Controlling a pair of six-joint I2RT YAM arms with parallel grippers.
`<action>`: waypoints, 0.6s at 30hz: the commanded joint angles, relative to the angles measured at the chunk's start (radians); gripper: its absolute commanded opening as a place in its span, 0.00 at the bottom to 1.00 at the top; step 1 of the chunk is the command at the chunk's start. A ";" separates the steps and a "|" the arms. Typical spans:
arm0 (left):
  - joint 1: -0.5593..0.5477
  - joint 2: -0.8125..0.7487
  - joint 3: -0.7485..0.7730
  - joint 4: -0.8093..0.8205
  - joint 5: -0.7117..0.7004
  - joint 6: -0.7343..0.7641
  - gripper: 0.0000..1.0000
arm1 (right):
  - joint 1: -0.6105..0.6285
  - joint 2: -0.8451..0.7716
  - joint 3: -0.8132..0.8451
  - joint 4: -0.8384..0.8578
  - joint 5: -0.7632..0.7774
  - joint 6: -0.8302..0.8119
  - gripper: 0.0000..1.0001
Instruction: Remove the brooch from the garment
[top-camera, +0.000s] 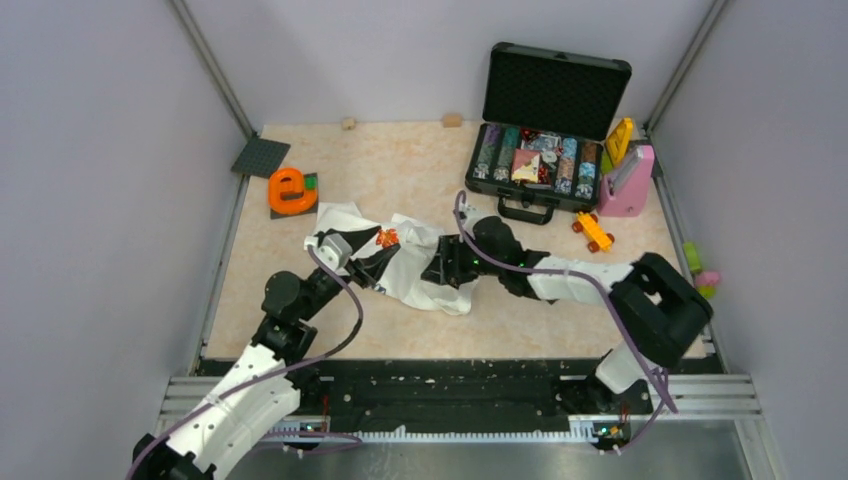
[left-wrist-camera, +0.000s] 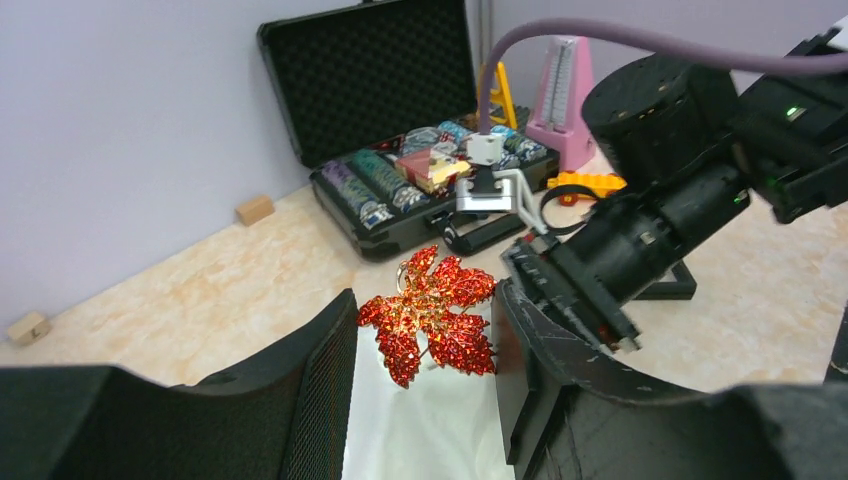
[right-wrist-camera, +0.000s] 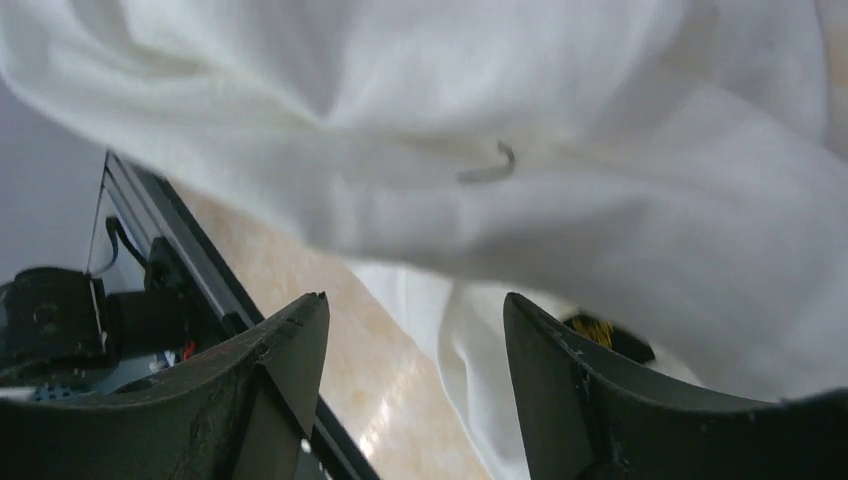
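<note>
The white shirt (top-camera: 420, 270) lies crumpled in the middle of the table. The brooch (top-camera: 387, 238), a sparkly orange-red flower pin, is held up in my left gripper. In the left wrist view the brooch (left-wrist-camera: 432, 315) is held right between my left gripper's fingers (left-wrist-camera: 320, 380). My left gripper (top-camera: 372, 256) is closed on it. My right gripper (top-camera: 443, 268) is open and empty, its fingers (right-wrist-camera: 280, 370) low against the shirt's hanging fabric (right-wrist-camera: 560, 120). A small bent metal pin (right-wrist-camera: 490, 168) shows on that fabric.
An open black case of poker chips (top-camera: 545, 150) stands at the back right, with a pink metronome (top-camera: 628, 180) and an orange toy car (top-camera: 593, 232) beside it. An orange letter toy (top-camera: 292, 190) and a dark baseplate (top-camera: 261, 157) lie at the back left.
</note>
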 joint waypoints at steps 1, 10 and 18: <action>-0.003 -0.052 0.038 -0.139 -0.096 -0.012 0.50 | 0.022 0.189 0.150 0.265 0.040 0.061 0.65; -0.003 -0.103 -0.021 -0.137 -0.119 -0.012 0.47 | -0.023 0.676 0.876 0.070 0.088 0.004 0.68; -0.003 -0.056 -0.061 -0.047 -0.075 -0.013 0.46 | -0.119 0.481 0.944 -0.173 0.118 -0.148 0.81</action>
